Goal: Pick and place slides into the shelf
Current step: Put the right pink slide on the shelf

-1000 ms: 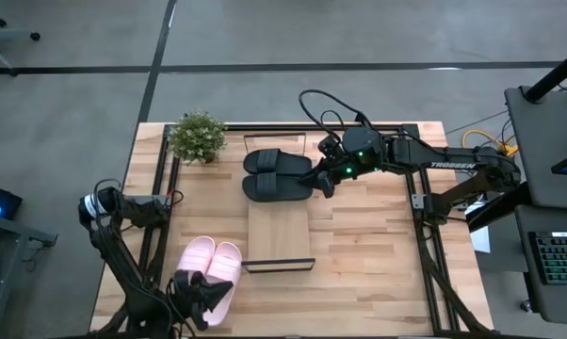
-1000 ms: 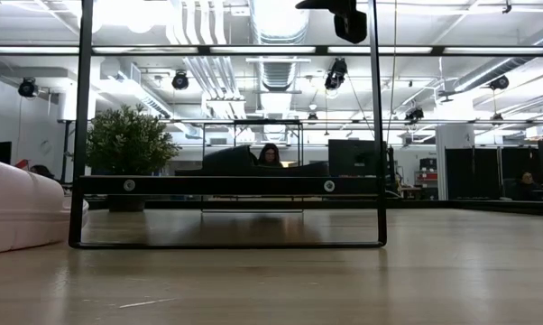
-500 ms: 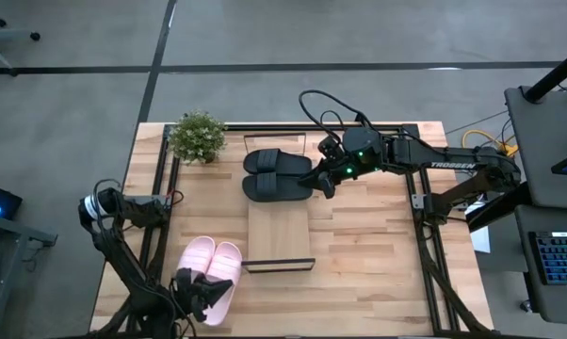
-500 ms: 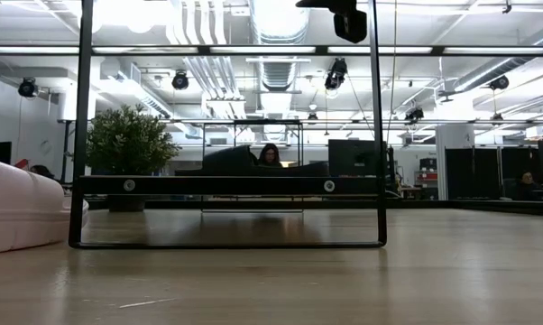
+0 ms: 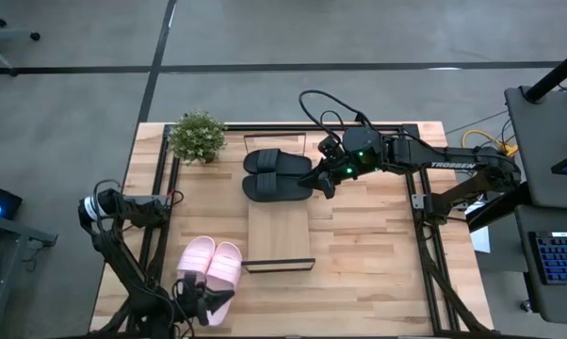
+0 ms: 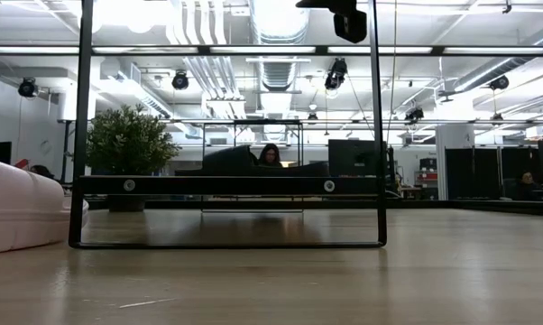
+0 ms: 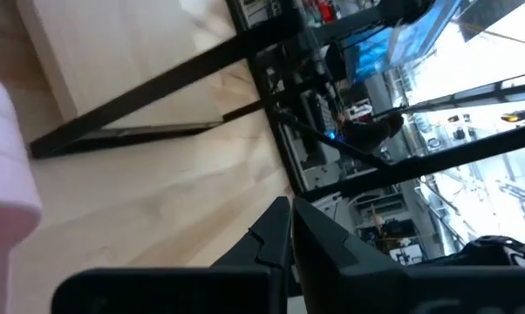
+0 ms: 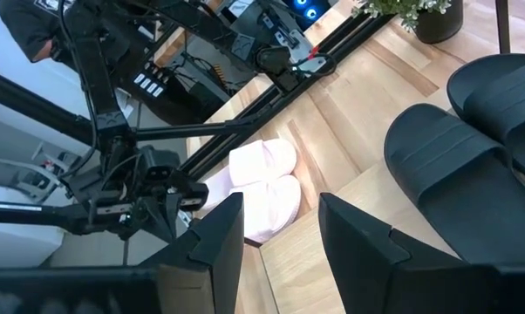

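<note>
Two black slides (image 5: 276,174) lie side by side, soles down, across the far end of the shelf (image 5: 279,231), a light plank with a dark frame. My right gripper (image 5: 323,181) hovers open by their right ends, nothing between its fingers (image 8: 219,240). The pink slides (image 5: 208,259) rest soles down on the table, left of the shelf's near end. My left gripper (image 5: 208,303) is shut at the pink slides' near ends. In the left wrist view a pink slide (image 7: 5,174) shows beside the shut left gripper (image 7: 289,231). My left gripper is over the near end of the right-hand pink slide (image 5: 222,297) with nothing between its fingers. I cannot tell whether it touches the slide.
A potted plant (image 5: 197,137) stands at the table's far left corner. Dark frame rails (image 5: 161,217) run along the table's left and right sides. Bare wood lies right of the shelf. In the low view the shelf's frame (image 6: 226,185) stands across the middle.
My left gripper has sunk a little toward the table's near edge at the pink slides' near ends, and its wrist has rolled. It stays shut. The slides lie as before.
</note>
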{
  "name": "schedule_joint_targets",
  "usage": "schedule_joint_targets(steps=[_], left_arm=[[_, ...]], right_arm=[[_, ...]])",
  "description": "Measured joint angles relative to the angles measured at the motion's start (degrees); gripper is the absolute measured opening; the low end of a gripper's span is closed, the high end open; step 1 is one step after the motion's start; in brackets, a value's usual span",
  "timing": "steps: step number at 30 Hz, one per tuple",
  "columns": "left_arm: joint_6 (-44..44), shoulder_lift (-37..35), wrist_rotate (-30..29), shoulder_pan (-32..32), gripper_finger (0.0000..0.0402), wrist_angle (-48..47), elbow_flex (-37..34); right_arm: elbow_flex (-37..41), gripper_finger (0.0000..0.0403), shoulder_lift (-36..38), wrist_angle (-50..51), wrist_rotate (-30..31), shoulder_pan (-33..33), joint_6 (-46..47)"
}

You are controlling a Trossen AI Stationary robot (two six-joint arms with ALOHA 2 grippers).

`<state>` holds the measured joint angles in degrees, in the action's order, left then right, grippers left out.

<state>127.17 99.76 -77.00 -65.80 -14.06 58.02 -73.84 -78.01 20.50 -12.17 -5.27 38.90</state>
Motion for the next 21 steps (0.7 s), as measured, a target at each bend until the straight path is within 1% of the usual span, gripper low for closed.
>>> schedule_joint_targets(steps=[6,8,11,15,17,21], left_arm=[[0.08,0.33,0.37,-0.03,0.0,0.07,0.22],[0.09,0.33,2.41,0.05,0.0,-0.09,0.2],[0.24,0.33,8.68,0.07,0.0,-1.33,0.13],[2.66,0.59,9.48,0.0,0.0,-5.05,0.1],[2.98,0.59,10.89,0.11,0.0,-5.58,0.07],[3.24,0.73,11.33,0.59,0.0,-7.62,0.0]], right_arm=[[0.0,0.0141,0.03,0.01,0.19,0.01,0.05],[0.0,0.0141,0.03,0.01,0.19,0.01,0.06],[0.0,0.0141,0.03,0.01,0.19,0.01,0.34],[0.0,0.0141,0.03,0.01,0.19,0.01,0.58],[0.0,0.0141,0.03,0.01,0.16,0.01,0.88],[0.0,0.0141,0.03,0.01,0.14,0.01,1.44]])
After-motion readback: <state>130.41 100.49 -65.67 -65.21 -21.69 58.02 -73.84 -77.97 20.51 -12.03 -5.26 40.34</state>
